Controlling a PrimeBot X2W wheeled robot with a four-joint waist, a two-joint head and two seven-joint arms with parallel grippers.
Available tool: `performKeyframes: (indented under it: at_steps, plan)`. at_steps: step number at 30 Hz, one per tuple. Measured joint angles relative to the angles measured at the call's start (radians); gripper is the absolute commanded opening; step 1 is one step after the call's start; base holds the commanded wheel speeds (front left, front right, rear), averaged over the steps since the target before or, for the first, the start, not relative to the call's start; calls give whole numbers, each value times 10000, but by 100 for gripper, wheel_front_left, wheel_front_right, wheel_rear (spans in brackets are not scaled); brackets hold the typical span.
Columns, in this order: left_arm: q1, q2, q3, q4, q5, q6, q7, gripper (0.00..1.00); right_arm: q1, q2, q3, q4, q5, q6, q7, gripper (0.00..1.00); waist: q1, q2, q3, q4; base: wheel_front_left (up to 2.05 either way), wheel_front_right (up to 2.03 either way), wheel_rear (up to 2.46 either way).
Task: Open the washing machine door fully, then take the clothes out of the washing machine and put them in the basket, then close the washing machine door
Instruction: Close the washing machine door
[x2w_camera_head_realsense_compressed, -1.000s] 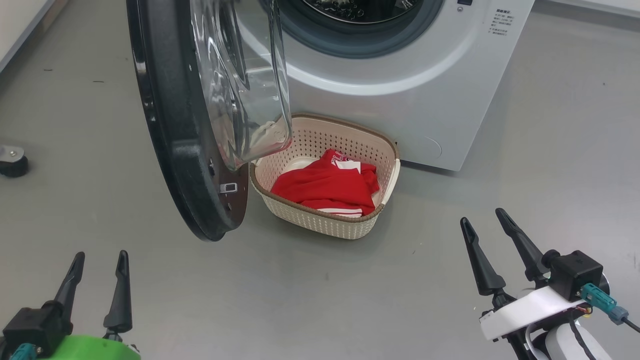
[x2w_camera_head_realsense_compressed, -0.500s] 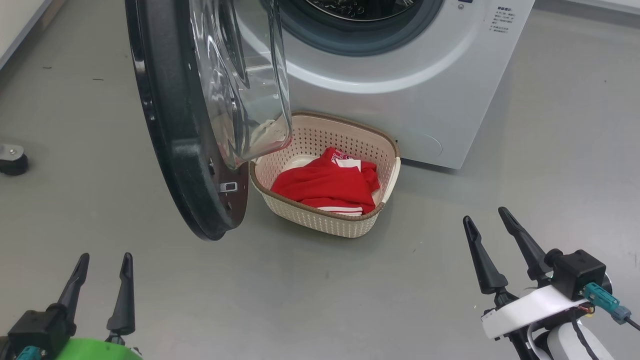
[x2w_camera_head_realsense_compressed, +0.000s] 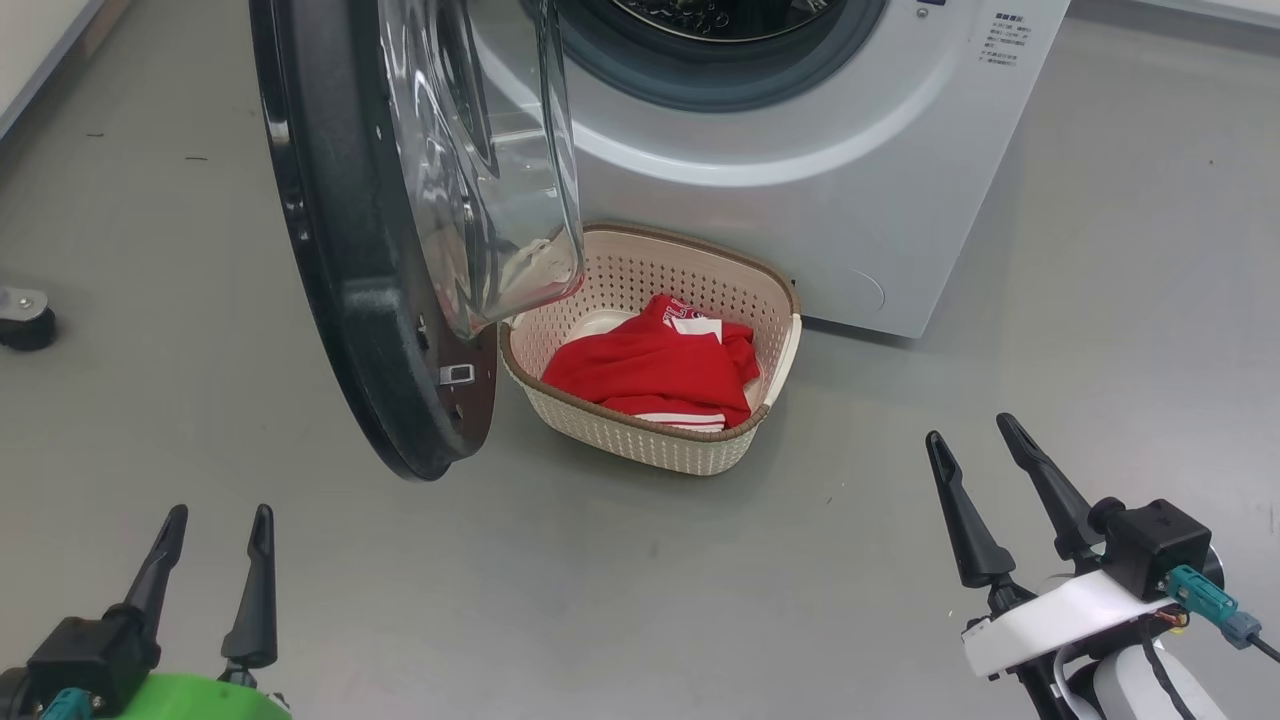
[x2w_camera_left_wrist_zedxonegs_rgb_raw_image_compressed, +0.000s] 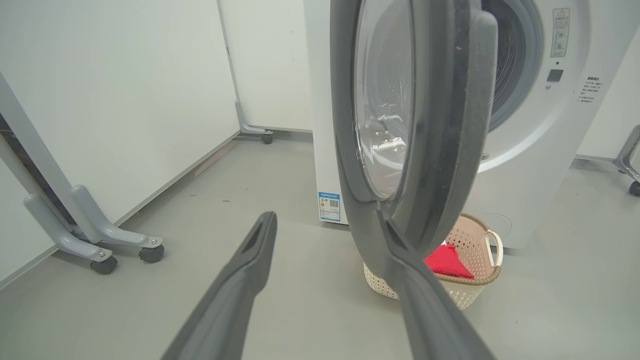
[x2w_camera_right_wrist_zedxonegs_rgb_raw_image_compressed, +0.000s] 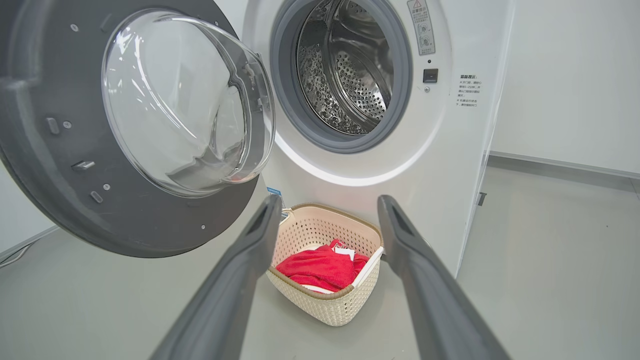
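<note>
Our left gripper and right gripper hang spread and empty over open floor, clear of door and basket.

red clothes, cream perforated basket brown-rimmed, white washing machine, black door

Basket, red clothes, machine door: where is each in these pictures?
the basket (x2w_camera_head_realsense_compressed: 640, 445), head view, on its near perforated wall.
the clothes (x2w_camera_head_realsense_compressed: 650, 372), head view, on the red fabric's middle.
the washing machine door (x2w_camera_right_wrist_zedxonegs_rgb_raw_image_compressed: 42, 200), right wrist view, on its dark inner ring.
</note>
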Motion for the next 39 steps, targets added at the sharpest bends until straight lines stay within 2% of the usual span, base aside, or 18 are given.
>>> performKeyframes:
  at_steps: [1,2,14,25,28,31,35,39]
  plan:
    - [-1,-2,-4,21,0,0,0,45,0,0,-2,0,0,0,0,100,0,0,-1,0,0,0,0]
    - [-2,-4,-8,36,0,0,-4,0,0,2,-2,0,0,0,0,100,0,0,-2,-1,0,0,0]
    - [-68,21,-52,92,79,-2,-44,0,3,27,-40,2,-27,8,0,100,0,0,-2,-5,0,0,0]
    - [-774,719,272,-265,15,-2,230,0,4,61,-65,2,-113,12,0,100,0,0,59,1,0,0,0]
    - [-1007,581,305,-305,-809,-2,635,0,4,75,-40,2,-115,12,0,100,0,0,76,-1,0,0,0]
    - [-1335,73,456,-357,-2297,-2,1243,0,4,77,25,2,-119,12,0,100,0,0,104,-11,0,0,0]
    - [-1596,-276,1275,-382,-3889,-2,2134,0,-2,86,165,0,-186,46,0,100,0,0,190,-86,0,0,0]
    - [-2030,-911,1833,-384,-5760,13,3124,0,-9,86,196,0,-201,92,0,100,0,0,274,-194,0,0,0]
